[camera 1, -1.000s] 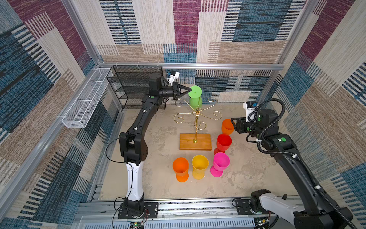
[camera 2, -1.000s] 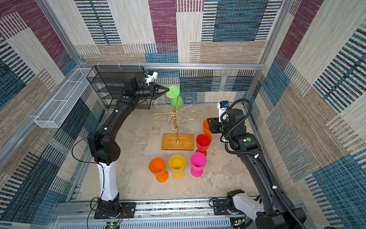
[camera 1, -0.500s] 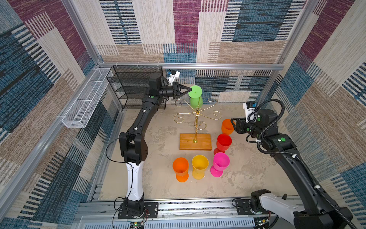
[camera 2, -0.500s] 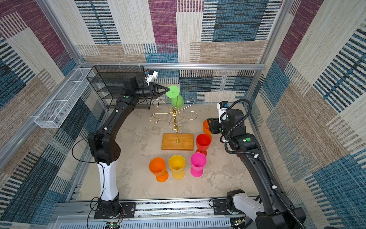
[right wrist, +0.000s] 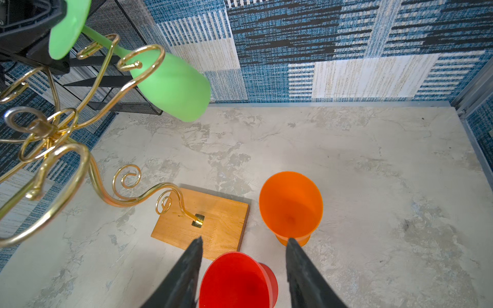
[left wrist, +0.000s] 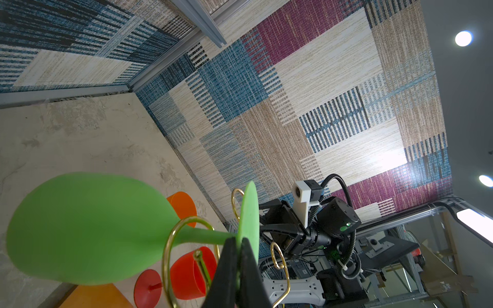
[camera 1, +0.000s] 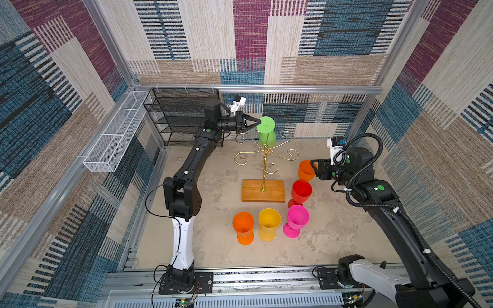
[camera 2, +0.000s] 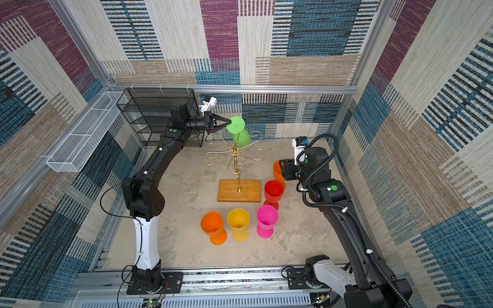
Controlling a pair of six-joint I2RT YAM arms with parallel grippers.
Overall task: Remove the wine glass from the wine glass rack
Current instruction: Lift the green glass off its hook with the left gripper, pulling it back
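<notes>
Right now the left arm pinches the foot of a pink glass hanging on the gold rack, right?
No: the glass on the rack is green, not pink; the left wrist view shows it. The left end effector does pinch its foot.

- Both top views bright, evenly lit; shadows faint.
- Ceiling lights (left wrist: 463, 38) flare; glare washes the wall (left wrist: 392, 160).
- Close wine glass (left wrist: 88, 229) slightly soft.

- a robot lab test cell.
- an aluminium frame (camera 1: 256, 88) boxes in the table (camera 1: 213, 240), with patchwork fabric walls (camera 1: 333, 66).
- left arm (camera 1: 190, 160) and right arm (camera 1: 386, 213) are bolted to a front rail (camera 1: 266, 278).
- the left wrist view shows ceiling lights (left wrist: 463, 38) outside the cell.
</notes>
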